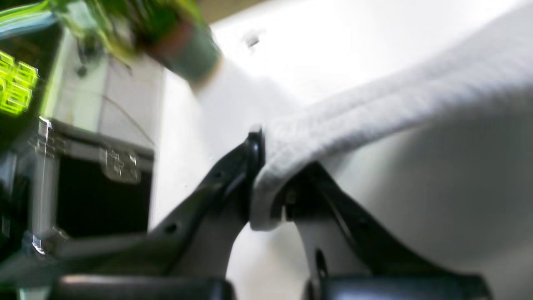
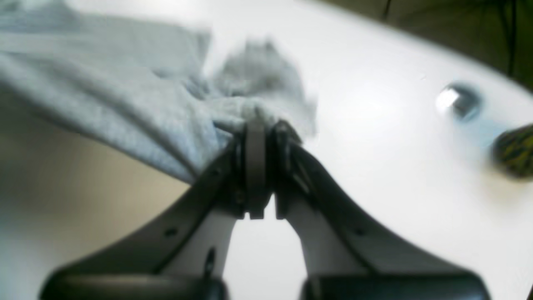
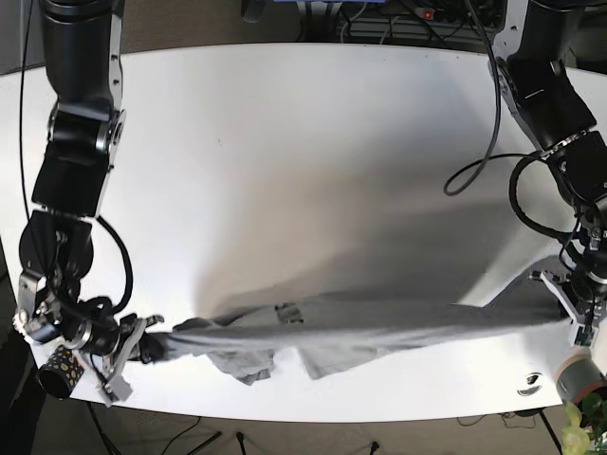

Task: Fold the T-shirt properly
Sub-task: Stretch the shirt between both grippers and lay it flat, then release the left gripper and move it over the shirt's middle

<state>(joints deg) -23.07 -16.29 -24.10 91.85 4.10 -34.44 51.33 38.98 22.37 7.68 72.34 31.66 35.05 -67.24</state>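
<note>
Between both grippers, taut T-shirt [image 3: 379,327]

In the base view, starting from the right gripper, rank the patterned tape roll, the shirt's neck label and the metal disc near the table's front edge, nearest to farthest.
Measured from the right gripper, at the base view's lower left:
1. Patterned tape roll, just outside the gripper at the table's corner.
2. Neck label, mid-way along the stretched T-shirt.
3. Metal disc, far across at the front edge, near the left gripper.
</note>
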